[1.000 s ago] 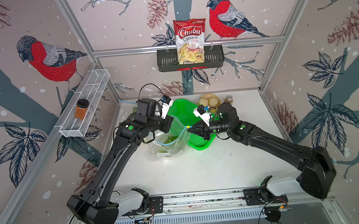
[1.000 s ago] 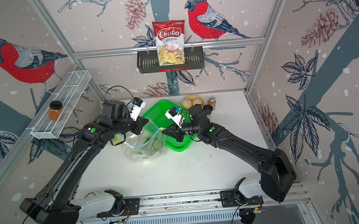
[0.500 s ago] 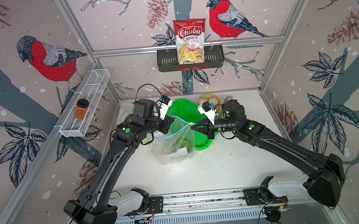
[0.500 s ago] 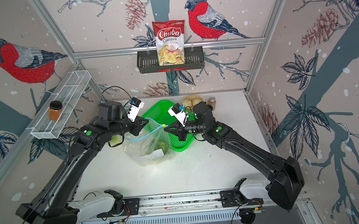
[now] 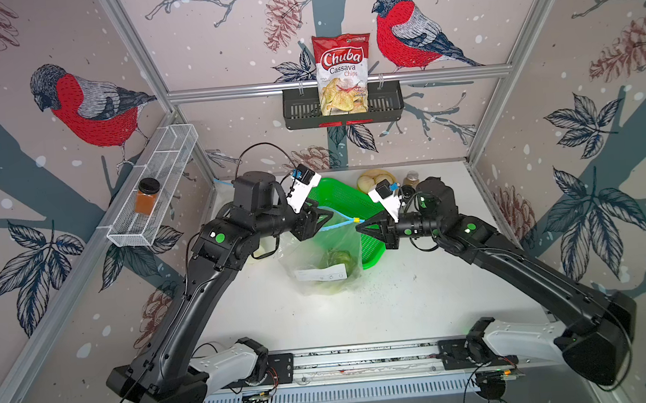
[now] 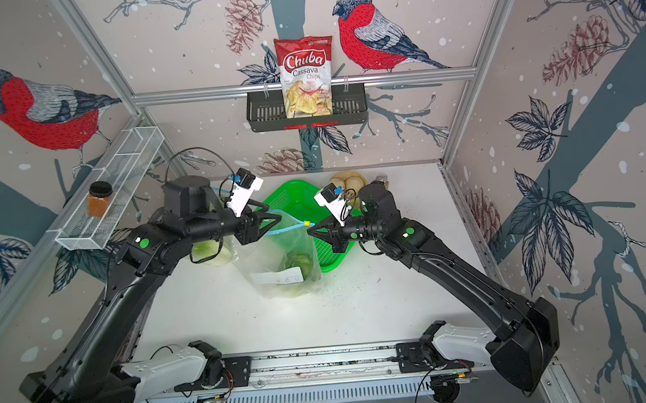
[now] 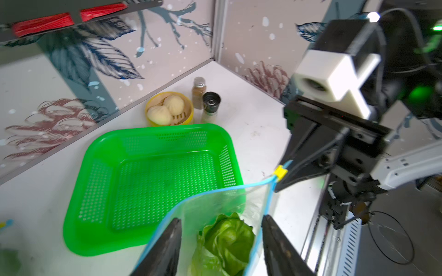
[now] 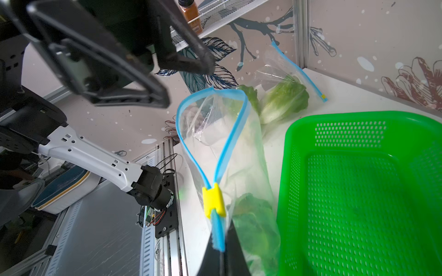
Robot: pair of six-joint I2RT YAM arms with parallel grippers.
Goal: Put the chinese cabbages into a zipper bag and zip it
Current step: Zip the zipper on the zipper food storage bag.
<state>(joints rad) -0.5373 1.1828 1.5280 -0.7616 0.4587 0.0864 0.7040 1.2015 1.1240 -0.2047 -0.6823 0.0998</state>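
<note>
At frame centre in both top views the zipper bag (image 5: 320,272) hangs from the right gripper, with a chinese cabbage (image 5: 335,259) inside. The left gripper (image 7: 221,219), clamped a second ago, is spread astride the bag's mouth. The right gripper (image 5: 359,226) still pinches the blue zip end. The green basket (image 5: 346,200) sits behind.

Leafy green cabbage (image 5: 334,260) inside clear zipper bag (image 5: 304,250), upright, mouth unzipped
</note>
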